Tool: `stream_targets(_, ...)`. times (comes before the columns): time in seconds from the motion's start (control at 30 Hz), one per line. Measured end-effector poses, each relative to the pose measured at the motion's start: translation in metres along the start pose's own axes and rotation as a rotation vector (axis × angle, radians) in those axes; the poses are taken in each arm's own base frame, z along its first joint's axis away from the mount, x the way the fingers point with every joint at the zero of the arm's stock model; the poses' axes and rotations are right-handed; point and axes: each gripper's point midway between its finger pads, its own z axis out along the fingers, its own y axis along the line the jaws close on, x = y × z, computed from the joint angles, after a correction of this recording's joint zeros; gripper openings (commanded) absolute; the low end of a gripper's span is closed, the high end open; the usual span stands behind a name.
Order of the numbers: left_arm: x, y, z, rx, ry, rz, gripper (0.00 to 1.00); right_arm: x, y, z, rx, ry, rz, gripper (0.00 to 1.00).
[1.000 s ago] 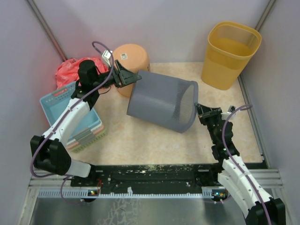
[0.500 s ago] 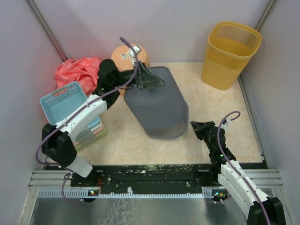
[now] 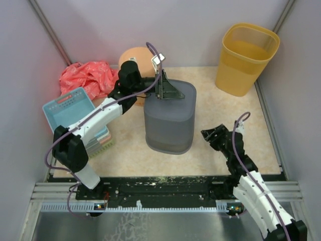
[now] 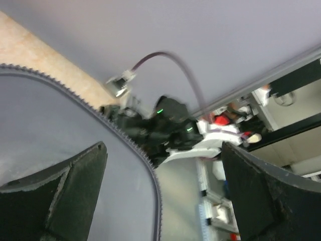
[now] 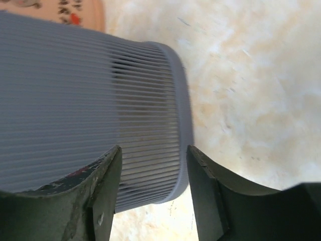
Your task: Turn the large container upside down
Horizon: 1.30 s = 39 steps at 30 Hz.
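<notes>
We judge the large container (image 3: pixel 169 125) to be mouth-down already, standing upright on its rim in the middle of the table (image 3: pixel 225 115); the risk now lies in the retreat. The left gripper (image 3: pixel 168 91) is over the upturned base, its fingers (image 4: pixel 75 186) spread wide one above the other and pinching nothing; whether 1 of them rests on the base we cannot tell. A sideways pull could catch the base and tip or drag the container. The right gripper (image 3: pixel 210 136) hangs near the rim on the container's right, apart from it, its 2 fingers (image 5: pixel 100 186) partly spread and empty; a careless swing could knock the wall.

The container looks like thin grey plastic; it is a rounded rectangle in section, narrowing toward the base, with fine vertical ribs, a smooth band at the rim and a toothed line round the base. We expect it to be light and to skid easily on the smooth, beige, speckled tabletop.
</notes>
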Motion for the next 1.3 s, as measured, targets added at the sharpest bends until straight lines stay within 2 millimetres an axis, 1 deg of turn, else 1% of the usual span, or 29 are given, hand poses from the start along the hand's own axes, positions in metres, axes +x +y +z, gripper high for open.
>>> stream_targets(0.07, -0.003, 0.003, -0.001, -0.048, 0.012, 0.043, 1.00, -0.008, 0.022, -0.010, -0.051, 0.009, -0.108, 0.60)
stream_targets(0.1, -0.005, 0.004, -0.002, -0.080, 0.010, 0.077, 0.99, -0.013, 0.036, -0.016, -0.088, 0.014, -0.169, 0.61)
stream_targets(0.17, -0.007, 0.000, -0.009, -0.134, 0.007, 0.151, 0.99, -0.018, 0.062, -0.029, -0.167, 0.037, -0.290, 0.61)
stream_targets(0.27, -0.008, -0.016, -0.029, -0.220, -0.017, 0.289, 1.00, -0.016, 0.097, -0.049, -0.307, 0.101, -0.466, 0.65)
stream_targets(0.33, -0.007, -0.032, -0.047, -0.269, -0.044, 0.396, 1.00, -0.006, 0.115, -0.061, -0.409, 0.166, -0.549, 0.66)
stream_targets(0.37, -0.005, -0.040, -0.055, -0.286, -0.054, 0.434, 1.00, 0.002, 0.121, -0.066, -0.464, 0.212, -0.580, 0.66)
stream_targets(0.43, 0.001, -0.053, -0.072, -0.324, -0.076, 0.517, 1.00, 0.019, 0.124, -0.073, -0.542, 0.307, -0.605, 0.67)
stream_targets(0.47, 0.005, -0.057, -0.080, -0.342, -0.084, 0.553, 1.00, 0.032, 0.126, -0.077, -0.590, 0.375, -0.608, 0.67)
stream_targets(0.5, 0.011, -0.059, -0.088, -0.359, -0.090, 0.579, 1.00, 0.041, 0.125, -0.079, -0.614, 0.419, -0.608, 0.67)
stream_targets(0.57, 0.023, -0.058, -0.101, -0.392, -0.091, 0.611, 1.00, 0.061, 0.124, -0.083, -0.662, 0.518, -0.611, 0.68)
stream_targets(0.63, 0.037, -0.049, -0.111, -0.426, -0.079, 0.617, 1.00, 0.079, 0.125, -0.085, -0.689, 0.596, -0.616, 0.69)
stream_targets(0.7, 0.048, -0.038, -0.117, -0.461, -0.057, 0.602, 1.00, 0.089, 0.131, -0.083, -0.717, 0.621, -0.605, 0.69)
stream_targets(0.8, 0.055, -0.024, -0.122, -0.509, -0.031, 0.577, 1.00, 0.090, 0.135, -0.066, -0.693, 0.574, -0.536, 0.69)
stream_targets(0.87, 0.058, -0.019, -0.125, -0.531, -0.024, 0.570, 1.00, 0.085, 0.135, -0.050, -0.644, 0.510, -0.480, 0.69)
stream_targets(0.9, 0.059, -0.017, -0.125, -0.536, -0.021, 0.567, 1.00, 0.079, 0.135, -0.038, -0.609, 0.455, -0.441, 0.69)
stream_targets(0.97, 0.061, -0.014, -0.126, -0.545, -0.015, 0.561, 1.00, 0.064, 0.135, -0.016, -0.541, 0.346, -0.373, 0.69)
stream_targets(1.07, 0.063, -0.010, -0.126, -0.551, -0.005, 0.549, 1.00, 0.037, 0.136, 0.018, -0.438, 0.174, -0.281, 0.70)
stream_targets(1.17, 0.068, 0.000, -0.125, -0.564, 0.017, 0.517, 1.00, 0.012, 0.133, 0.052, -0.284, 0.056, -0.220, 0.71)
stream_targets(1.2, 0.069, 0.004, -0.124, -0.569, 0.026, 0.501, 1.00, 0.005, 0.135, 0.059, -0.249, 0.033, -0.214, 0.72)
stream_targets(1.27, 0.073, 0.013, -0.122, -0.578, 0.038, 0.467, 1.00, -0.014, 0.146, 0.071, -0.186, -0.031, -0.204, 0.73)
stream_targets(1.3, 0.076, 0.019, -0.122, -0.584, 0.045, 0.449, 1.00, -0.022, 0.151, 0.072, -0.172, -0.056, -0.201, 0.73)
